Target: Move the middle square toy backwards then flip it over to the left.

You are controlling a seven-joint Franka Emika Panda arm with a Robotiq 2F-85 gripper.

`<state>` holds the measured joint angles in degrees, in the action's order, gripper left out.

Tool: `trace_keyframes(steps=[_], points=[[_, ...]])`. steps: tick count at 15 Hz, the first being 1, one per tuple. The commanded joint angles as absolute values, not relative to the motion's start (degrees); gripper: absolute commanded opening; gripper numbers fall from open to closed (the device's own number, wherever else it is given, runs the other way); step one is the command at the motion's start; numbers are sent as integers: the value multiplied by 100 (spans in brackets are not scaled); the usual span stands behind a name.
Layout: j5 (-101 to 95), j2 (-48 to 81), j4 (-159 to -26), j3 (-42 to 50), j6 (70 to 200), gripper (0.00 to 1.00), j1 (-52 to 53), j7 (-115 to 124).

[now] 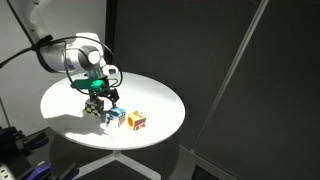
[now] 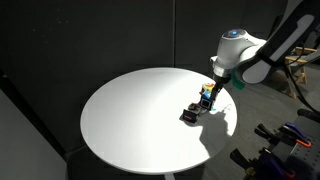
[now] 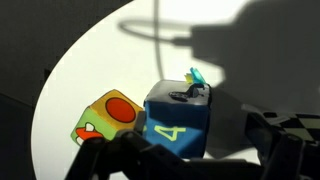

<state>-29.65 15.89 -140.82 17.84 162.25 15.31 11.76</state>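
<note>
The middle square toy (image 3: 178, 122) sits near the middle of the wrist view: a blue cube with a yellow "4" on its near face and small dark and teal marks on top. It shows as a light blue and white cube in an exterior view (image 1: 113, 118). My gripper (image 3: 195, 138) is open, with its dark fingers above this cube and a gap on the right side. In both exterior views the gripper (image 1: 103, 98) (image 2: 206, 96) hangs low over the row of cubes.
The orange, yellow and red cube (image 3: 108, 118) (image 1: 136, 121) lies close beside the blue cube. The dark green, black and white cube (image 1: 92, 109) (image 2: 188, 115) lies on its other side. All rest on a round white table (image 1: 150, 95) (image 2: 130, 120) near its edge.
</note>
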Motion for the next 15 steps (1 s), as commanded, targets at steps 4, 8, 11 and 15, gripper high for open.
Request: trace_keyframes(steps=[4, 8, 11, 15], points=[[-1843, 1417, -13852, 777, 15774, 100, 467, 60], [-1263, 1367, -13729, 402, 15552, 100, 110, -508], [-898, 1363, -13603, 217, 15294, 100, -72, -849], [-803, 1430, -13439, 214, 15117, 100, -152, -917]])
